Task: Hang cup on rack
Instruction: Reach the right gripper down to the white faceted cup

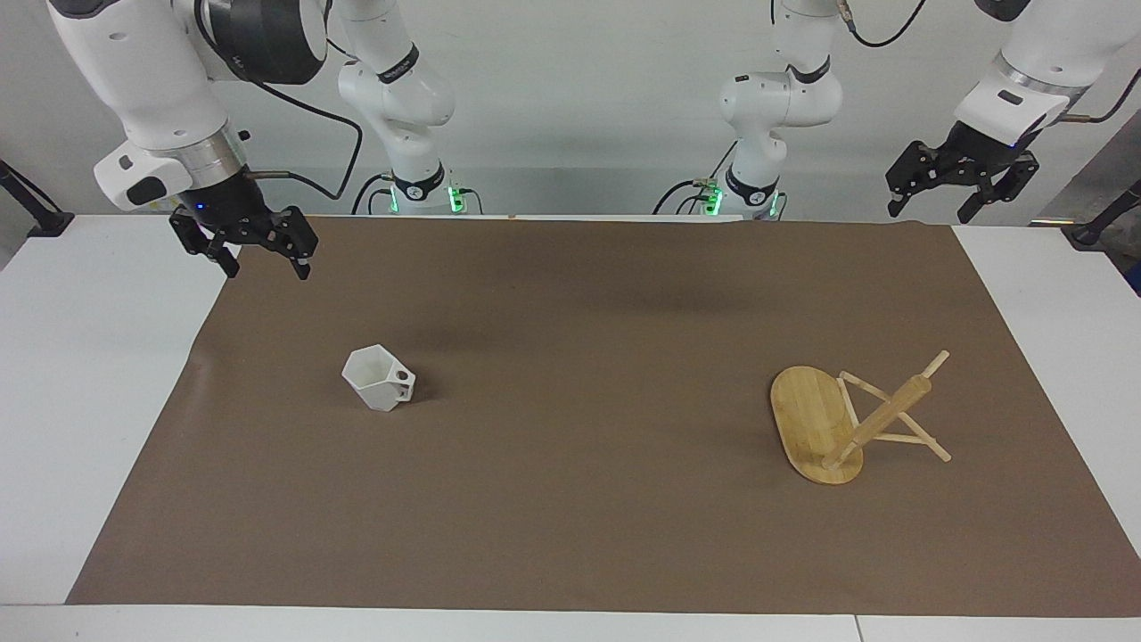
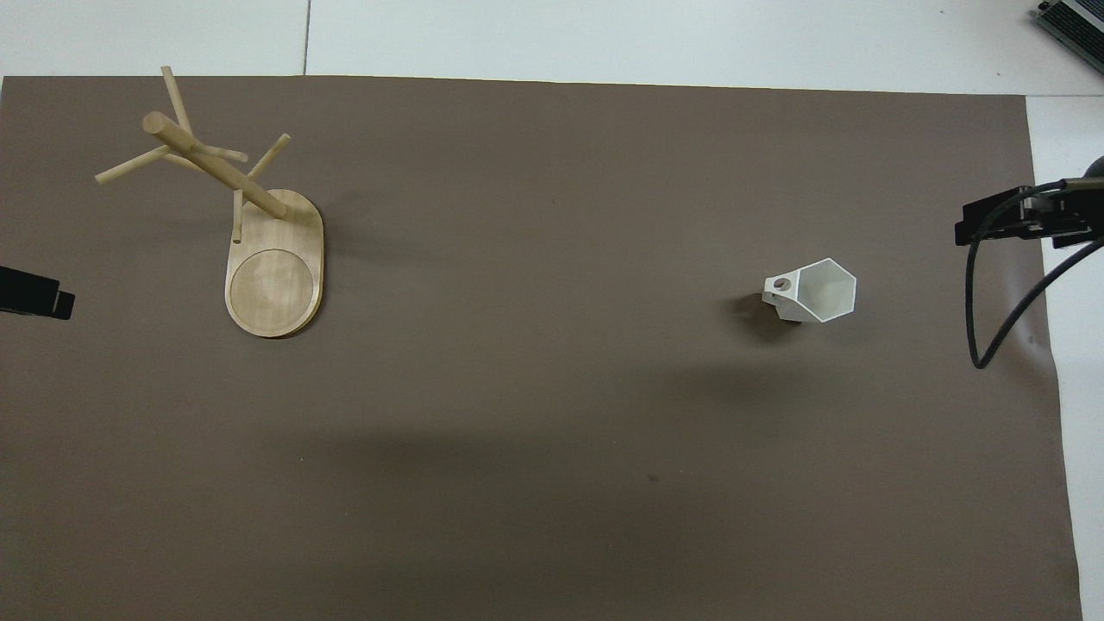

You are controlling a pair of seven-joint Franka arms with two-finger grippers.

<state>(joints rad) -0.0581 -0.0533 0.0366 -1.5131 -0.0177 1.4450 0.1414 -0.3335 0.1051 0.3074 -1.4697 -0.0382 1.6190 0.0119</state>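
On the brown mat point(image 1: 570, 535), toward my right arm's end of the worktop point(image 1: 89, 401), sits the cup point(image 1: 379, 378), mouth up. Rack point(image 1: 842, 419) stands upright well apart from it, toward my left arm's end, no cup on its pegs. My right end effector point(image 1: 265, 254) hangs over the mat's edge, fingers apart, empty. My left end effector point(image 1: 961, 192) waits, raised, also open, empty.

White faceted cup point(image 1: 378, 378) point(image 2: 814, 291) sits upright on the brown mat toward the right arm's end, its pierced handle tab pointing at the rack point(image 1: 854, 417) point(image 2: 244, 220). The bamboo rack stands well apart toward the left arm's end, oval base flat, pegs splayed off its post.
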